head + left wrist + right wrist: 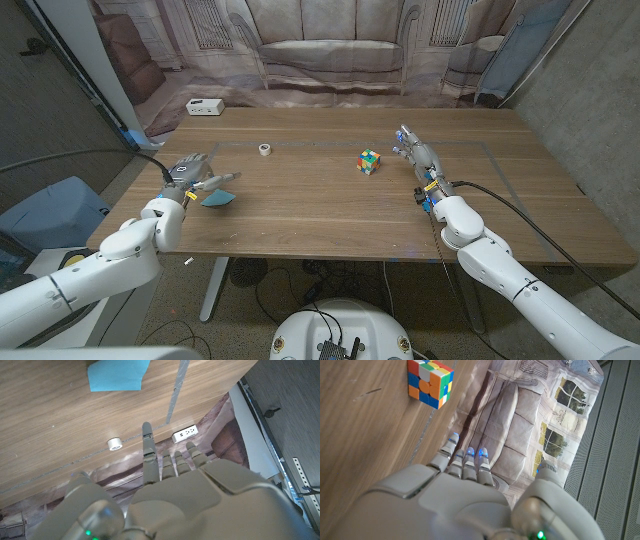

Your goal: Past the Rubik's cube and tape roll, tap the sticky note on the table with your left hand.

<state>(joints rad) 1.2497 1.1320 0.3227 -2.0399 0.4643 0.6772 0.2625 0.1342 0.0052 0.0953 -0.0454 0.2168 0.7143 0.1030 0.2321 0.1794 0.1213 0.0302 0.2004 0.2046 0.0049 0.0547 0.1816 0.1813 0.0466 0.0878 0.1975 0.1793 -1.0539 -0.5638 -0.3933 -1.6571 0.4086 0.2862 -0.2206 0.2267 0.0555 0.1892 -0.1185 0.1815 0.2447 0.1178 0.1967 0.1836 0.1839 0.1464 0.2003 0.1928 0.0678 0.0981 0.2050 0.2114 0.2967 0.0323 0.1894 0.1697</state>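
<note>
Hovering left hand (190, 176), fingers apart, holds nothing | sticky note (217, 199) beside | left wrist: power strip (184, 434)

Robot lab / test bay, dressed up as a living room.
Backdrop (330, 50) behind the table (330, 215) is a printed sheet: sofa, panelled walls and windows, wrinkled, hanging like a curtain. Real walls at both sides are plain grey, with a slotted metal rail (302, 472) on one. Power strip (204, 106) sits at the table's far corner, cables (300, 285) trail on the floor underneath. Bare wooden table on a stand-style leg (215, 285).
</note>
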